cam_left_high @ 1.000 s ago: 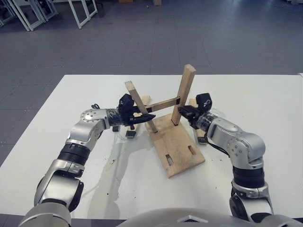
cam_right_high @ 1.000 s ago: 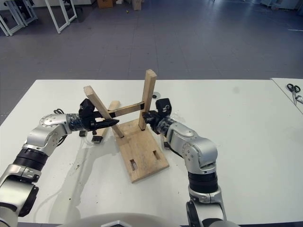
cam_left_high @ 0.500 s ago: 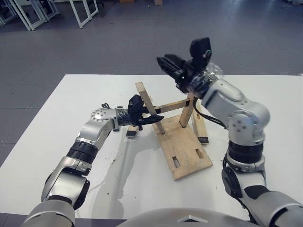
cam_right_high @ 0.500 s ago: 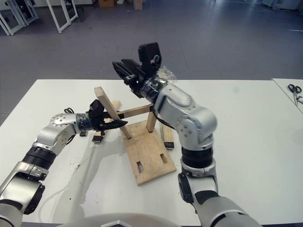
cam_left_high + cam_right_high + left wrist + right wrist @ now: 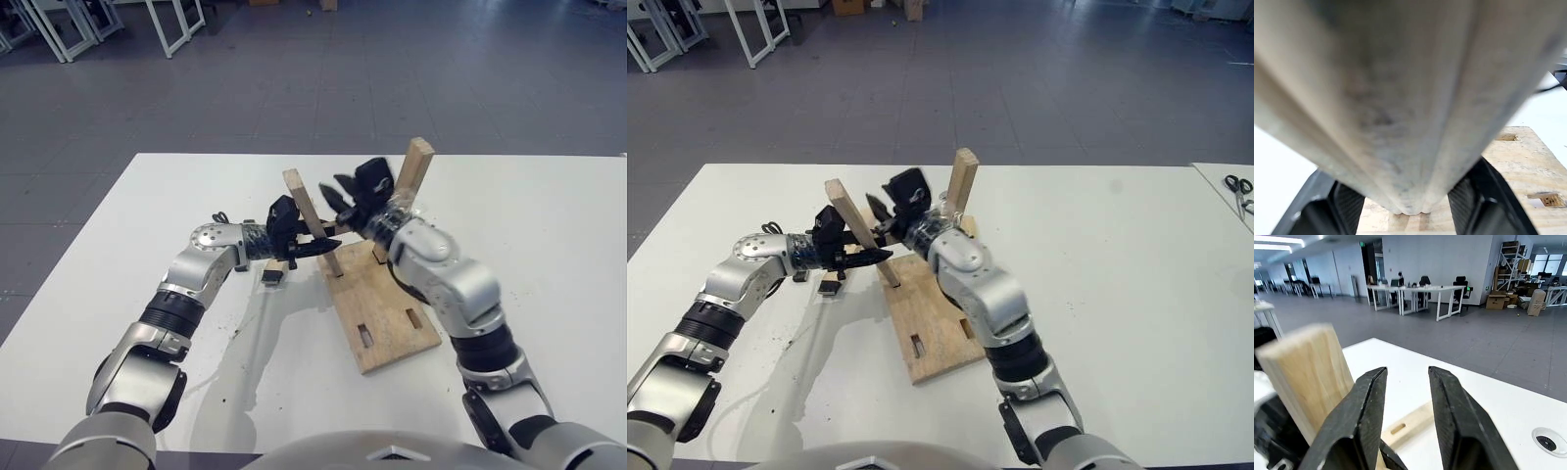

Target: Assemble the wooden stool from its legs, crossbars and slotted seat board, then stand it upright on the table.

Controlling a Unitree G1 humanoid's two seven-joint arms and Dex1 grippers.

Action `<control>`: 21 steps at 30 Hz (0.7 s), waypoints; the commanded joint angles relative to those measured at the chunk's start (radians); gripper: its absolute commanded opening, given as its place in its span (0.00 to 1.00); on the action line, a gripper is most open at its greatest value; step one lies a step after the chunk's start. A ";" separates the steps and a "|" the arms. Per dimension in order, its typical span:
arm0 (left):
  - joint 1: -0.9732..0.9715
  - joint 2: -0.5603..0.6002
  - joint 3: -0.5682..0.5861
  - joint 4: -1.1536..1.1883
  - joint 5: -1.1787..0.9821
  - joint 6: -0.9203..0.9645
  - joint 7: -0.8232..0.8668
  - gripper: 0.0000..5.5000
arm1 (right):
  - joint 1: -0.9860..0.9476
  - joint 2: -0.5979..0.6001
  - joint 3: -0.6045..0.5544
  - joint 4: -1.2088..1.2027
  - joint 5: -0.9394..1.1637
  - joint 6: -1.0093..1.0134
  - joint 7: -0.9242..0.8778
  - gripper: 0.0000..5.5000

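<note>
The slotted seat board (image 5: 384,311) lies flat on the white table. Two legs stand tilted in its far slots, joined by a crossbar. My left gripper (image 5: 306,246) is shut on the middle part of the left leg (image 5: 298,194); in the left wrist view its fingers (image 5: 1345,207) clamp that leg (image 5: 1400,98) well above the board (image 5: 1520,161). My right gripper (image 5: 339,194) hangs open between the two legs, close beside the left leg's top (image 5: 1308,367), touching nothing. The right leg (image 5: 415,164) stands free.
A small black piece (image 5: 271,277) lies on the table under my left forearm. A loose wooden piece (image 5: 1411,423) lies behind the board. Scissors (image 5: 1234,183) rest on a neighbouring table at far right. Open tabletop stretches to the front and right.
My right gripper let go of the right leg near the crossbar, rose high and open, then came down beside the left leg's top. The left gripper kept its hold; the board and legs shifted a little.
</note>
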 commanded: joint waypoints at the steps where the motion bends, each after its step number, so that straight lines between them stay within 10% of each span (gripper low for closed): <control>1: 0.165 0.002 -0.219 0.088 0.310 0.069 0.054 0.37 | 0.217 -0.285 -0.317 -0.210 0.376 0.279 0.226 0.28; 4: 0.174 0.010 -0.216 0.081 0.307 0.068 0.052 0.37 | 0.305 -0.579 -0.321 -0.157 0.363 0.329 0.464 0.28; 7: 0.168 0.010 -0.217 0.084 0.305 0.060 0.038 0.37 | 0.202 -0.655 -0.249 0.102 0.061 0.186 0.318 0.28; 14: 0.143 0.008 -0.218 0.086 0.294 0.025 -0.018 0.37 | -0.114 -0.317 -0.074 0.462 -0.252 -0.094 0.003 0.28; 21: 0.108 0.002 -0.264 0.108 0.318 -0.020 -0.099 0.37 | 0.033 -0.046 0.106 0.049 0.018 -0.001 0.194 0.28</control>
